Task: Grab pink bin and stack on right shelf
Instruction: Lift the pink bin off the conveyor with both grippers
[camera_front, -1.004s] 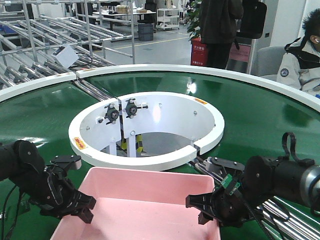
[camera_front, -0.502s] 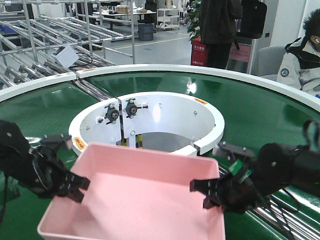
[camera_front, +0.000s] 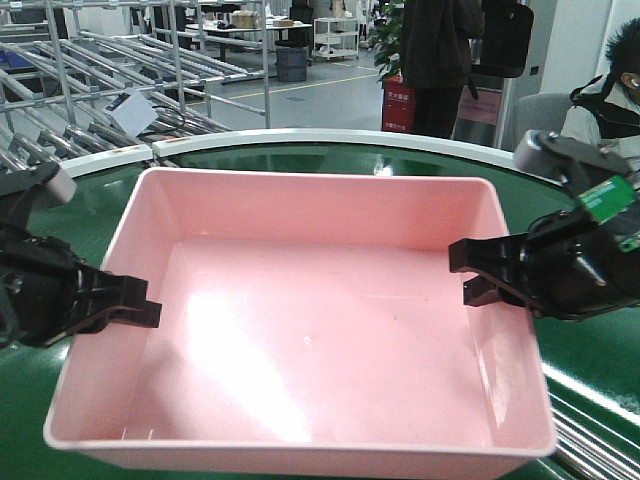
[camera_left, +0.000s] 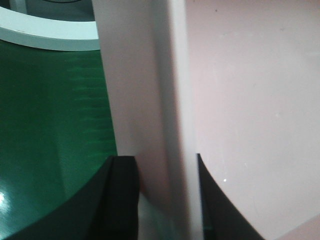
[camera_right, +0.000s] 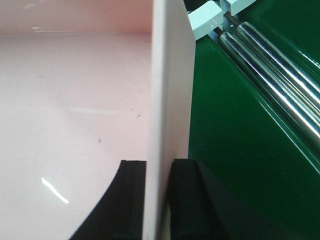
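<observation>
The pink bin (camera_front: 300, 330) is held up in the air, tilted toward the camera, and fills most of the front view; it is empty. My left gripper (camera_front: 135, 305) is shut on its left wall. My right gripper (camera_front: 475, 275) is shut on its right wall. In the left wrist view the two black fingers (camera_left: 122, 195) clamp the pink wall (camera_left: 150, 100). In the right wrist view the fingers (camera_right: 132, 200) pinch the thin pink wall (camera_right: 167, 90). The right shelf is out of view.
The green round conveyor belt (camera_front: 600, 370) with its white rim (camera_front: 330, 138) lies under and behind the bin. Steel rollers (camera_right: 270, 65) run at the right. Metal roller racks (camera_front: 120, 80) stand at the back left. People (camera_front: 440, 50) stand behind the conveyor.
Both grippers have lifted the pink bin up and toward the camera; it now hides the white inner ring and most of the belt.
</observation>
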